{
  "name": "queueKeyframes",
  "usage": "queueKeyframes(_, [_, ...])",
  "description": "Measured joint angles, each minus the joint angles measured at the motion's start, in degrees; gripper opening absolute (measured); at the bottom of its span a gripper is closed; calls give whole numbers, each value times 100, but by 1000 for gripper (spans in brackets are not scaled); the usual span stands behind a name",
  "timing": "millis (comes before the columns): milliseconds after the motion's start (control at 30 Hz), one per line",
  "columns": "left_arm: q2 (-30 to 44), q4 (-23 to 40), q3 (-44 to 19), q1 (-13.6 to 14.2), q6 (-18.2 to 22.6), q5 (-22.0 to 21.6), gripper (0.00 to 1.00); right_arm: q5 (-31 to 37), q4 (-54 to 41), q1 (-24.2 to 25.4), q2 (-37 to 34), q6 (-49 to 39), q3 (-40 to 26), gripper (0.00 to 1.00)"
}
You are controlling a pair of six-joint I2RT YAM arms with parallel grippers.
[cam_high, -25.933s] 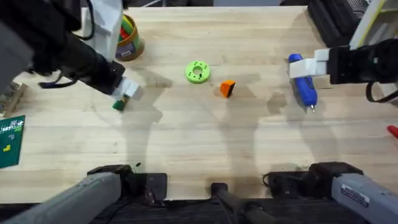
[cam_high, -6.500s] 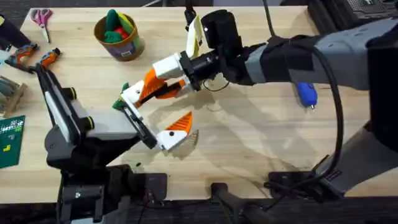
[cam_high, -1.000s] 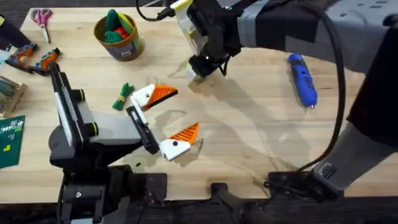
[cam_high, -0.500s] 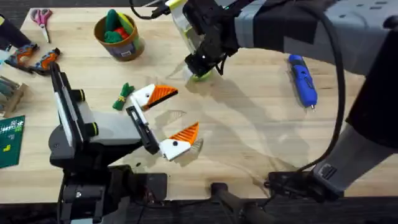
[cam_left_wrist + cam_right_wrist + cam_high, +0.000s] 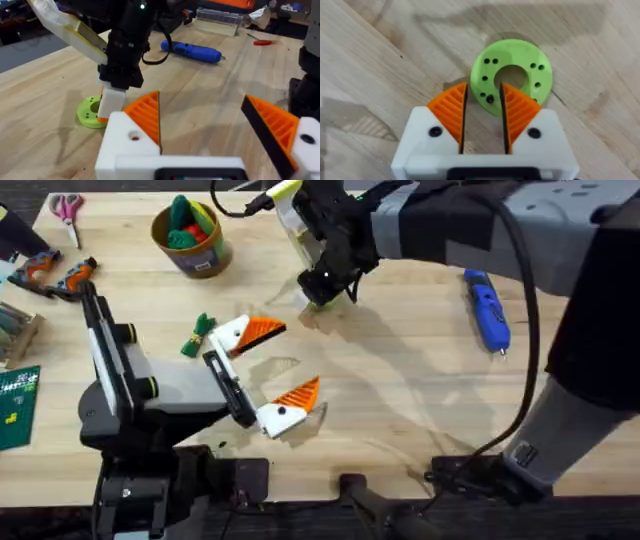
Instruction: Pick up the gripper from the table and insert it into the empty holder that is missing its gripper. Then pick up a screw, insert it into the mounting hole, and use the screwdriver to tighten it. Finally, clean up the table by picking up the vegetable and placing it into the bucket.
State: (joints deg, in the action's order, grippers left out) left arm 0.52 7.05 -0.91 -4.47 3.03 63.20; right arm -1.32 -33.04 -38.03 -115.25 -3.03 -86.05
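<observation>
Overhead: the right gripper (image 5: pixel 322 288) hangs over the green disc (image 5: pixel 322 300) at the table's (image 5: pixel 420 380) far middle, pointing down. The left gripper (image 5: pixel 270 375) lies low over the near-left table, its two orange-padded fingers spread wide. The vegetable (image 5: pixel 198 335) lies just left of the left gripper's far finger, apart from it, its long axis running from near-left to far-right. The bucket (image 5: pixel 193 235) stands at the far left, well apart from both grippers. The screwdriver (image 5: pixel 487 308) lies on the right side, long axis running near to far, its metal tip toward the near edge.

Left wrist: the left fingers (image 5: pixel 145 117) stand wide apart with nothing between them. Beyond them the right gripper (image 5: pixel 112 102) comes down onto the disc (image 5: pixel 90 111). The screwdriver (image 5: pixel 192 51) lies farther off.

Right wrist: the right gripper (image 5: pixel 481 117) has its orange pads (image 5: pixel 451 110) drawn close with a narrow gap, straddling the rim of the disc (image 5: pixel 517 75); whether they pinch it, I cannot tell.
</observation>
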Motion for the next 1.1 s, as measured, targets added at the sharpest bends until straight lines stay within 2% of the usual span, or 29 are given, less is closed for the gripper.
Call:
queueKeyframes(200, [-1, 0, 0, 0, 0, 0, 985, 2, 0, -1, -1, -1, 1, 313])
queueKeyframes(633, [-1, 0, 0, 0, 0, 0, 985, 25, -1, 1, -16, -2, -5, 286])
queueKeyframes(1100, [-1, 0, 0, 0, 0, 0, 985, 520, -63, -16, -22, -1, -16, 268])
